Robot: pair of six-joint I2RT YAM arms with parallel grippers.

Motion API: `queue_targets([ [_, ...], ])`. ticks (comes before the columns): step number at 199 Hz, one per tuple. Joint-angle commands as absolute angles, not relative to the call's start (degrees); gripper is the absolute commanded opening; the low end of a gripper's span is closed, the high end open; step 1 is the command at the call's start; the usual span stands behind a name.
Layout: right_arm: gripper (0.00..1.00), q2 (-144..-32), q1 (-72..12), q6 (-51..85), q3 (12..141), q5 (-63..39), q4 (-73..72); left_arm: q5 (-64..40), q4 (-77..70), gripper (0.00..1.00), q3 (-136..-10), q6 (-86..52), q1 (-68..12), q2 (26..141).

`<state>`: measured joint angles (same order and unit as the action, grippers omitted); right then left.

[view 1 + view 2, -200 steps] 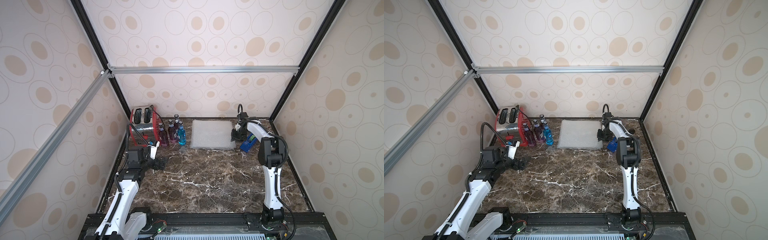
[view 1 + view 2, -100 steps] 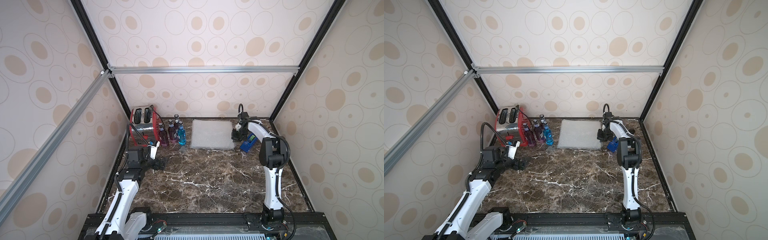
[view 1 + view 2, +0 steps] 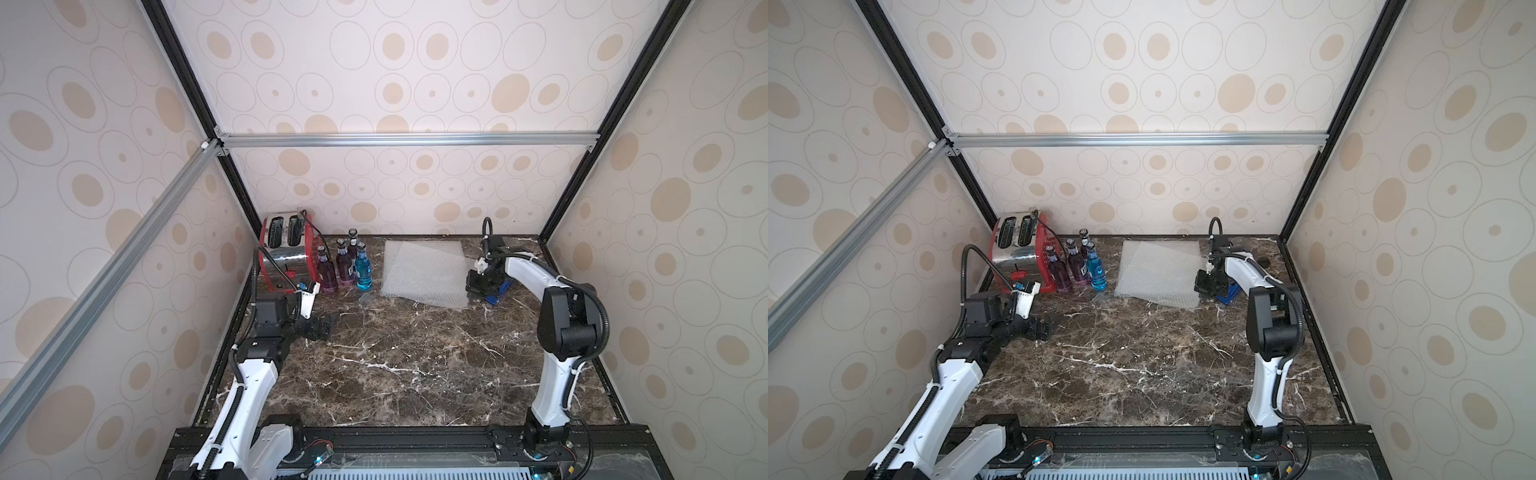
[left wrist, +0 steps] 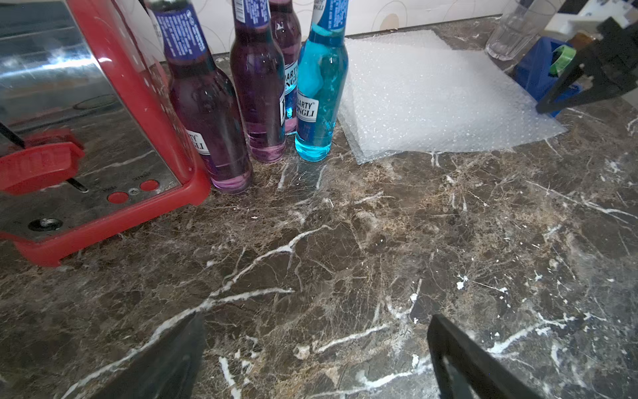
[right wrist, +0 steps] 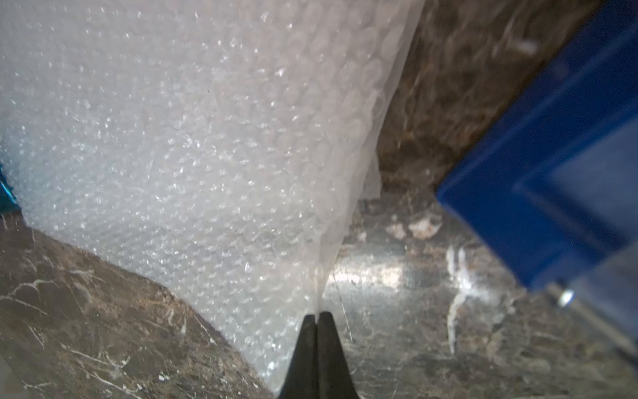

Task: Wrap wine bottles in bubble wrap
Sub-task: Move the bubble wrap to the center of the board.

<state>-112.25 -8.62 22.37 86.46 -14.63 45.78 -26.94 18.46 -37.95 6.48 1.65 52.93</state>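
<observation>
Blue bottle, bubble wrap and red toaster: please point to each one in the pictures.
blue bottle (image 4: 316, 138), left wrist view, on the lower glass body under the label.
bubble wrap (image 3: 424, 270), in a top view, on the middle of the flat sheet.
red toaster (image 3: 1017, 259), in a top view, on its shiny steel side.

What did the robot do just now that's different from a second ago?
The right claw pinched shut on the edge of the clear, whitish bubble wrap sheet; its arm moved a short way. The left claw stayed open above the brown marble table, and the four small glass bottles, three purple and one blue, stayed standing beside the red toaster.
</observation>
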Motion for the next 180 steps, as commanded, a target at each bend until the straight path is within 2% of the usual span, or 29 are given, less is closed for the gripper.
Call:
queue_targets([
  [1, 0.0, -106.9, -10.0, 24.5, 80.0, -15.8, 42.9, -27.8, 17.7, 0.99, -38.0, 7.7, 0.9, 52.6],
  [51, 0.0, -98.1, -14.4, 20.0, 67.2, -15.2, 47.1, -27.3, 18.0, 0.99, -38.1, 8.0, 0.4, 53.0],
  [91, 0.0, -89.5, -17.8, 17.5, 60.3, -8.9, 56.5, -27.3, 18.0, 0.99, -38.2, 7.8, 0.3, 53.3],
  [116, 0.0, -84.8, -17.8, 17.6, 59.1, -0.4, 61.1, -28.0, 18.2, 0.99, -38.5, 7.2, 0.2, 54.0],
  [159, 0.0, -89.8, -17.3, 15.2, 62.4, 1.9, 61.0, -28.1, 18.0, 0.99, -38.4, 7.0, 0.1, 54.0],
  [180, 0.0, -92.5, -18.1, 13.4, 64.6, -0.1, 59.7, -27.5, 17.9, 0.99, -38.0, 7.9, 0.0, 53.6],
])
